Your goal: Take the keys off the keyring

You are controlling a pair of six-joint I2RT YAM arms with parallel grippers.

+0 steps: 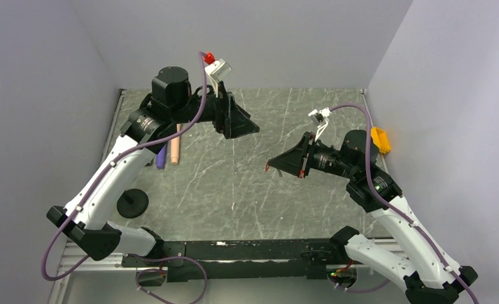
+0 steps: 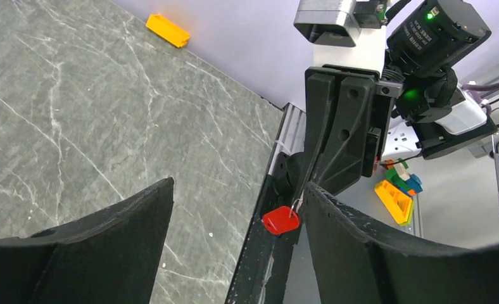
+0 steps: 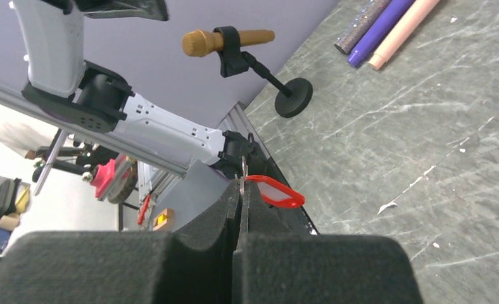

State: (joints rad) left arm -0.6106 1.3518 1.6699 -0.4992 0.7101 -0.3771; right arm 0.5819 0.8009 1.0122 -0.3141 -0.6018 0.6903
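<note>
The surface is walled on the left, far and right sides, with the arm bases along its near edge. Items lie towards the margins: a peach cylinder and a purple cylinder far-left under the left arm, a gold microphone on a black stand near-left, and a yellow-orange box at the right edge against the wall. The widest open stretch is the middle of the surface, and both tools hang above it. The left tool has its fingers spread wide with nothing between them, and it faces right and near. The right tool faces left, with its tip near the left tool's tip but apart from it. Its fingers are pressed together on the thin metal ring of the keyring, so the keyring is off the surface at that tool's tip, over the middle. In the right wrist view the red tag juts sideways from the ring, its long axis lying across the finger seam and its pale window showing. In the left wrist view the tag hangs just below the ring. In the top view it is too small to tell its heading.
</note>
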